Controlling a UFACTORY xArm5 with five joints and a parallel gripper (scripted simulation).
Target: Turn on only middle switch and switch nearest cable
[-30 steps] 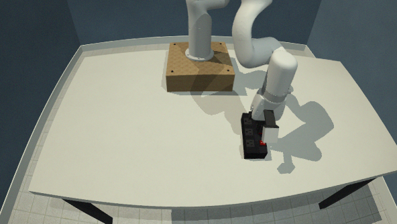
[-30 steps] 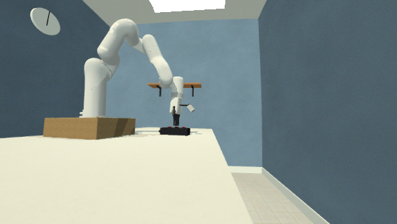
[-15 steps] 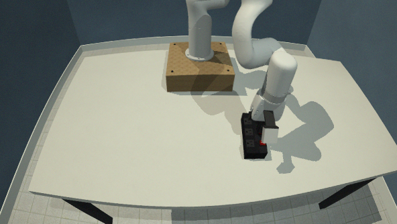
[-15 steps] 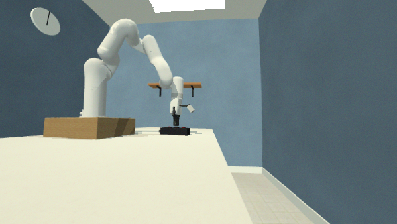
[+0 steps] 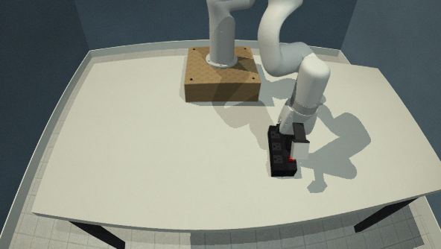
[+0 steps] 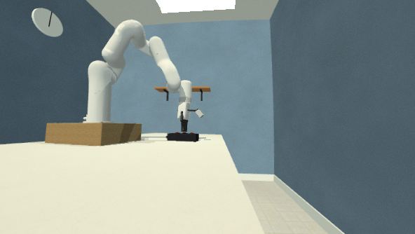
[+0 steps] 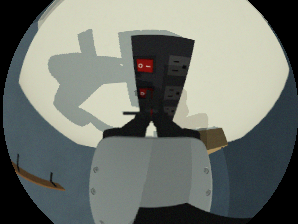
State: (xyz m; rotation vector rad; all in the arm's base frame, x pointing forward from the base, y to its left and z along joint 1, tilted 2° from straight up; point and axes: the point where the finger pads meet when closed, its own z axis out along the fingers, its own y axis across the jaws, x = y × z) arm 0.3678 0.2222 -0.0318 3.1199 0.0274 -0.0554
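power strip (image 5: 282, 152), black, lies flat and right way up on the white table (image 5: 149, 156), on the side right of the wooden base block (image 5: 222, 74) in the top view, its long axis running away from that block. a column of sockets runs along one long side and a column of red switches along the other. the white arm (image 5: 277, 48) bends down from the block and points its gripper (image 7: 150, 117) straight down over the switch column. the two dark fingers are pressed together to a single tip with nothing between them, and that tip sits at the middle switch (image 7: 145, 94), whose red face looks dim; from the exterior view the tip reaches the strip's top, though actual contact cannot be judged. the end switch (image 7: 144, 66) beyond the tip shows bright red in the wrist view. the third switch is hidden under the gripper. in the top view a red glow (image 5: 291, 160) shows beside the white camera box (image 5: 300, 150) mounted on the wrist
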